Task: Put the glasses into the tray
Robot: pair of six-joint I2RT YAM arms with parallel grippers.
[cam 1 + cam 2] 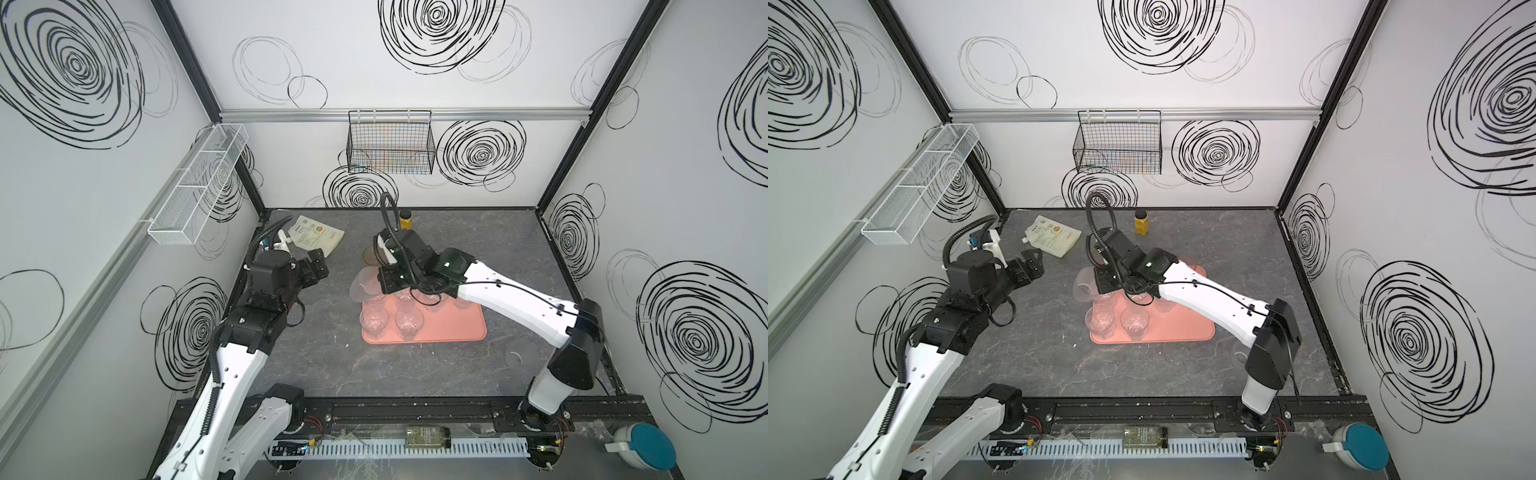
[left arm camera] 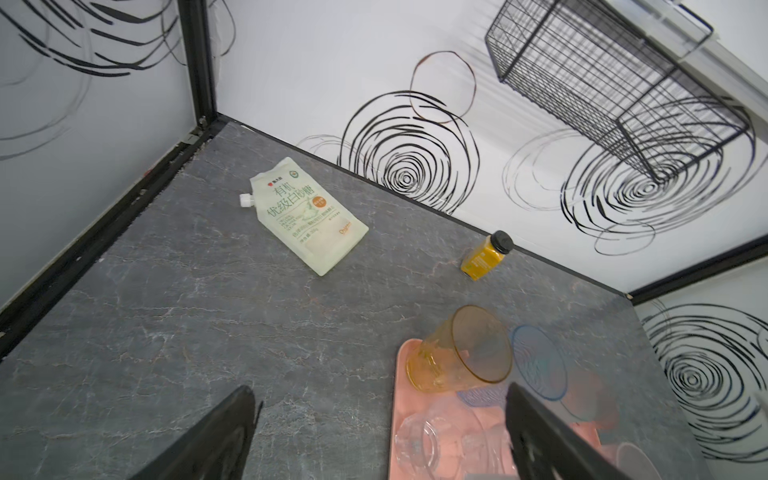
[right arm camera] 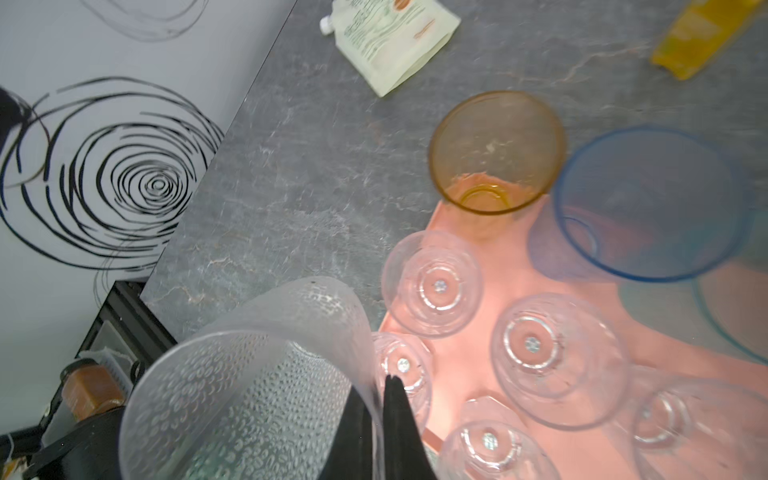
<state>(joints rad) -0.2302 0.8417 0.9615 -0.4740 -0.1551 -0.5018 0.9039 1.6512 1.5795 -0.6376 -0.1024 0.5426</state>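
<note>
1. Several short clear glasses (image 3: 532,345) are seen upright on the tray (image 1: 457,328); an orange glass (image 3: 496,153) and a blue glass (image 3: 648,199) are stood at its far edge.
2. One frosted glass (image 3: 249,395) is held at the tray's left edge, its wall pinched near the rim by the right gripper (image 3: 376,384), fingers closed on it.
3. Over the table (image 1: 316,374), left of the tray, the left gripper (image 1: 318,268) is held with jaws wide apart.
4. A pouch (image 2: 307,216) and a yellow bottle (image 2: 484,255) are noted near the back wall, apart from the tray.
</note>
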